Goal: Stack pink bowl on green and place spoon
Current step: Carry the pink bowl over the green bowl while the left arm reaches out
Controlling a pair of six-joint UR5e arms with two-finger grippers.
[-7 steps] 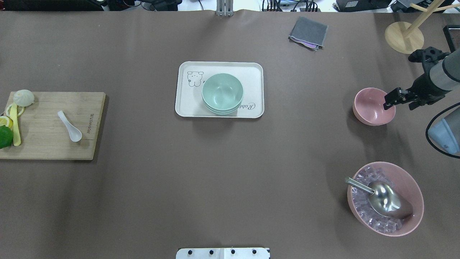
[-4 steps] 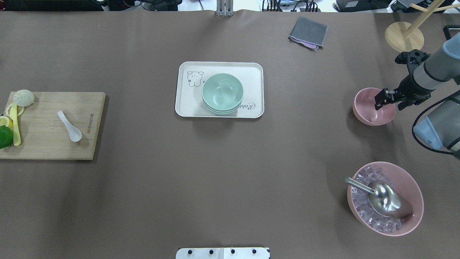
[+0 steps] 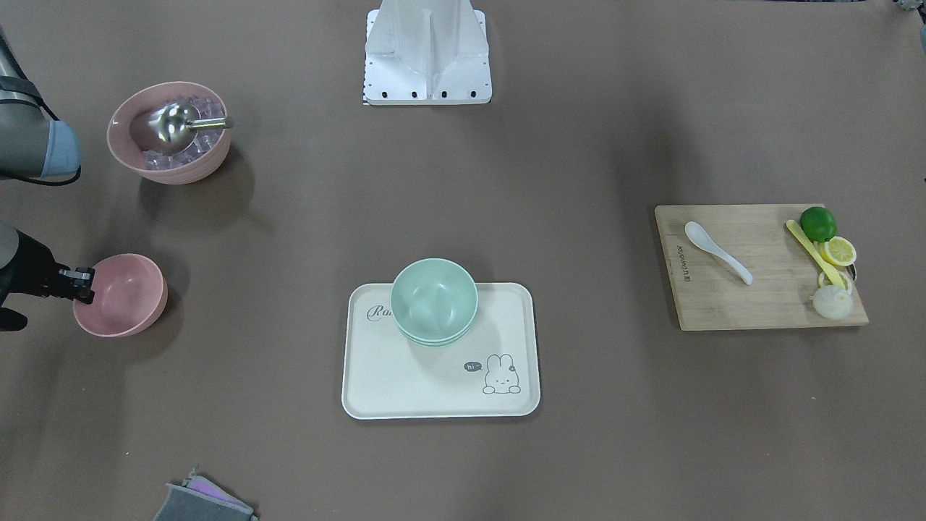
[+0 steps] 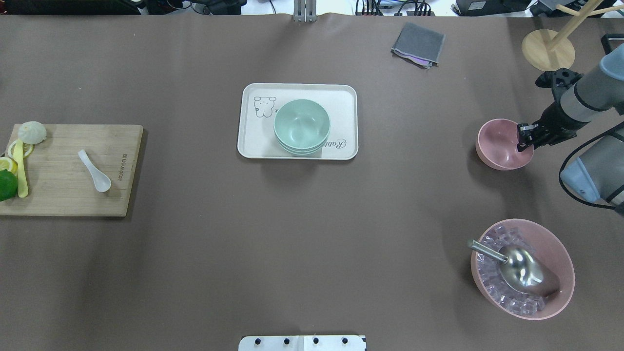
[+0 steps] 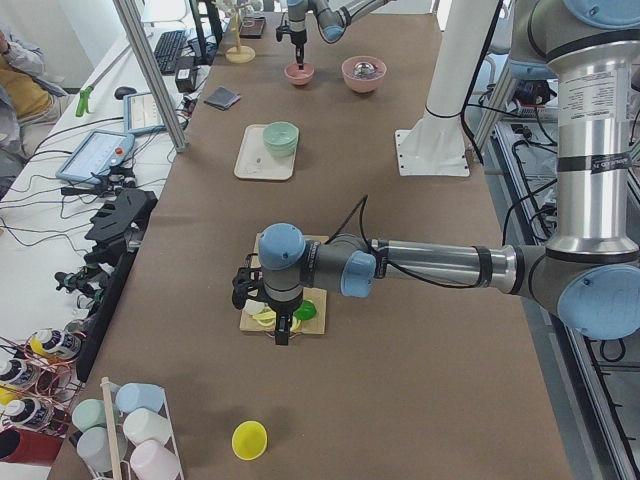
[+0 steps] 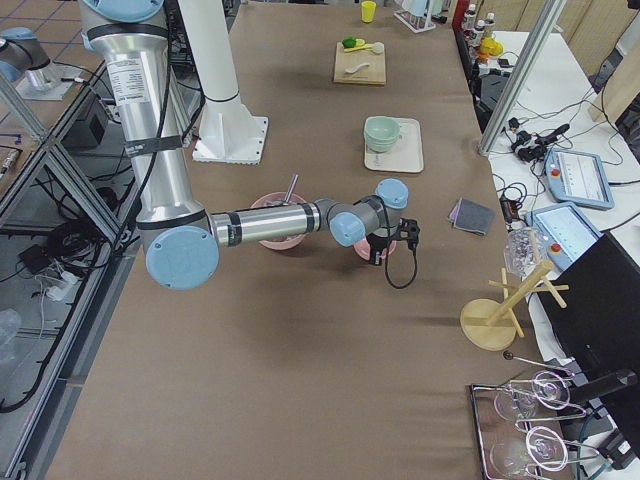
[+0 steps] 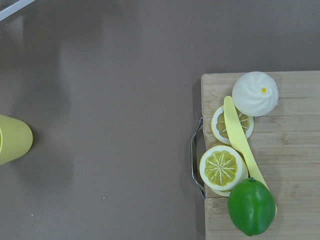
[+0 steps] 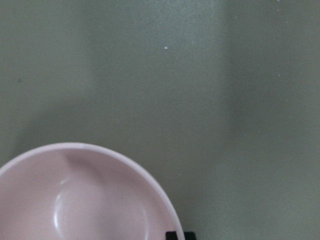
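Observation:
The small pink bowl sits on the table at the right, also in the front view and the right wrist view. My right gripper is shut on its right rim, one fingertip outside the wall. The stacked green bowls sit on the white tray at the centre. The white spoon lies on the wooden cutting board at the left. My left gripper hangs over the board's outer end; I cannot tell if it is open or shut.
A large pink bowl with ice and a metal scoop stands at the near right. A grey cloth and a wooden stand are at the far right. A lime, lemon slices and a bun lie on the board's end.
My right gripper moved left to the pink bowl's right rim, then lowered and closed. The bowl shifted slightly left.

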